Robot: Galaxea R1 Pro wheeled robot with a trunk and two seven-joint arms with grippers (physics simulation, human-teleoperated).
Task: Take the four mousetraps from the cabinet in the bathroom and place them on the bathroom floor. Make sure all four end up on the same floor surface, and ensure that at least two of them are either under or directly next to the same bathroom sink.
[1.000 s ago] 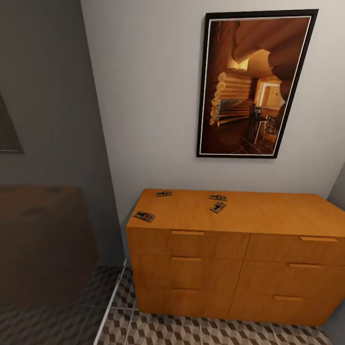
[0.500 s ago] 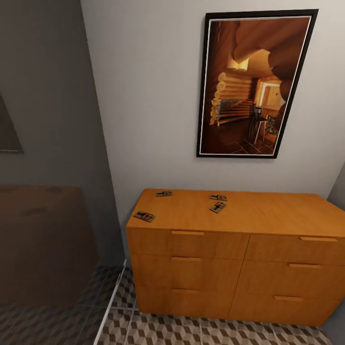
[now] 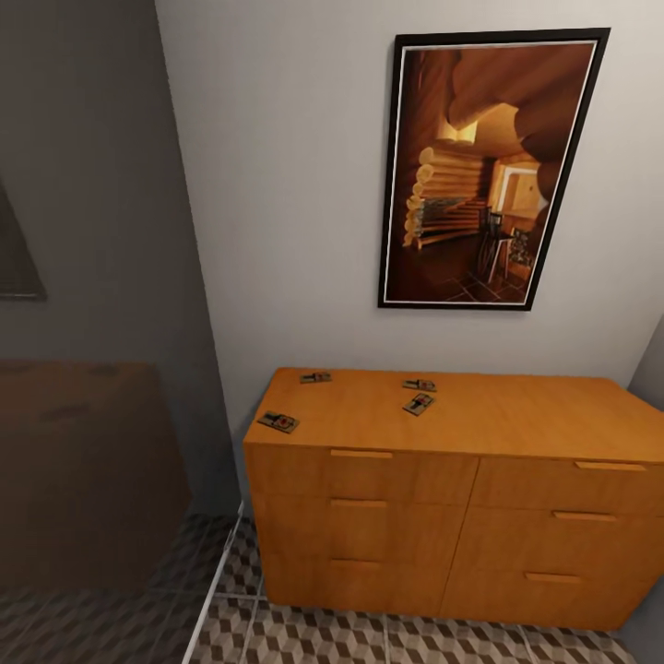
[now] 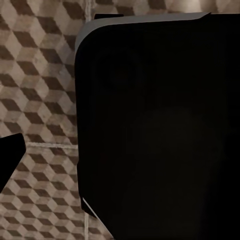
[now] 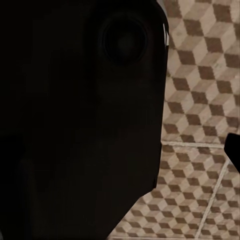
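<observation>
1. Starting nearest, the bathroom floor (image 3: 304, 636) with its cube-pattern tiles is seen in front of the cabinet (image 3: 443, 516); the same tiles are seen in both wrist views, beside a large dark body that is taken to be part of the robot, which suggests the arms are hung low and idle while the base is positioned.
2. How far either claw is open, or whether anything is held, cannot be told; only one black fingertip can be made out at the edge of each wrist view.
3. The cabinet is stood against the pale wall, its drawer fronts shut; the drawers are judged not to need opening, since the traps are laid on its top.
4. Four mousetraps are counted on the cabinet top: one (image 3: 278, 421) near the cabinet's front left corner, one (image 3: 314, 377) at the back left edge, and two toward the middle, one (image 3: 418, 404) just in front of the other (image 3: 420, 385).
5. No trap is yet placed on the floor, so the task is judged barely begun; the corner trap appears easiest to reach first.
6. A framed picture (image 3: 484, 171) is hung on the wall above the cabinet.
</observation>
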